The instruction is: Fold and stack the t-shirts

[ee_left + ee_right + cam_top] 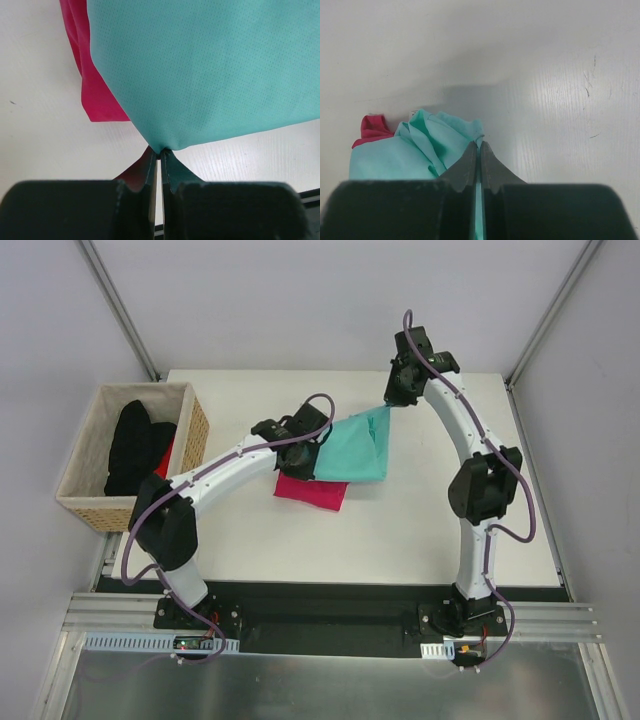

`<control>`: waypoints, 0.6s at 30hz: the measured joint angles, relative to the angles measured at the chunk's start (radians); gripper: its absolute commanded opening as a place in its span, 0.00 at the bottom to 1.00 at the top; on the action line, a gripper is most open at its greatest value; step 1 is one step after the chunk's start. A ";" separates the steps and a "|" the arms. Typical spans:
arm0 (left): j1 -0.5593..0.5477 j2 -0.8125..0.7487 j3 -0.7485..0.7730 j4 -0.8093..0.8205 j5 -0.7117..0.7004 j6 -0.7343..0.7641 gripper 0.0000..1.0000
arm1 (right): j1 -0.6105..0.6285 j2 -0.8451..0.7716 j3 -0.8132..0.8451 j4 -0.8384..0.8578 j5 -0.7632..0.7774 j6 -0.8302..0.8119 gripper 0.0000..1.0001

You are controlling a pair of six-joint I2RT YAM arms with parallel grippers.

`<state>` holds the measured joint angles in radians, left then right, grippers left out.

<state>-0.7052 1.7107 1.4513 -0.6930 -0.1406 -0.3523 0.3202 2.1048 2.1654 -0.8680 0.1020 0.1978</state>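
The teal shirt and the left arm cover most of the pink shirt; only a strip shows, at 7 o'clock of the teal one. In the basket, a black garment hides all but a sliver of something red. The left wrist view cuts both shirts off at 12 o'clock.

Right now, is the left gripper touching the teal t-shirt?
Touching. In the left wrist view, the left gripper is shut on a corner of the teal t-shirt, with the cloth pinched between its tips.
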 measured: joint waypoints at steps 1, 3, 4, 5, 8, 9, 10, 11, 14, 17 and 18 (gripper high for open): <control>0.000 -0.002 -0.003 0.000 0.000 0.000 0.00 | 0.005 0.000 0.000 0.000 0.001 0.001 0.01; 0.000 -0.008 -0.010 0.000 0.000 0.000 0.00 | 0.014 0.000 0.000 0.000 0.003 0.003 0.01; 0.000 -0.011 -0.013 -0.002 0.000 0.000 0.00 | 0.019 0.000 0.000 0.000 0.005 0.004 0.01; 0.002 -0.016 -0.016 0.000 -0.001 0.000 0.00 | 0.023 0.000 0.000 0.000 0.006 0.005 0.01; 0.011 -0.034 -0.031 -0.001 -0.002 0.000 0.00 | 0.038 0.000 0.000 0.002 0.008 0.008 0.01; 0.014 -0.043 -0.038 0.000 -0.002 -0.001 0.00 | 0.043 0.000 0.000 0.002 0.008 0.010 0.01; 0.016 -0.051 -0.045 0.000 -0.003 -0.001 0.00 | 0.048 0.000 0.000 0.003 0.010 0.011 0.01; 0.020 -0.060 -0.053 0.000 -0.003 -0.002 0.00 | 0.053 0.000 0.000 0.004 0.010 0.011 0.01; 0.031 -0.079 -0.072 0.000 -0.009 -0.003 0.00 | 0.068 0.001 0.000 0.005 0.013 0.012 0.01; 0.040 -0.092 -0.090 -0.001 -0.017 -0.004 0.00 | 0.083 0.002 0.000 0.006 0.014 0.015 0.01; 0.045 -0.095 -0.094 -0.002 -0.021 -0.004 0.00 | 0.087 0.002 0.000 0.006 0.014 0.018 0.01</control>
<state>-0.6598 1.6157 1.3575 -0.6952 -0.1612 -0.3561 0.4072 2.1067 2.1651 -0.8616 0.1158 0.2153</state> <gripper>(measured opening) 0.009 0.028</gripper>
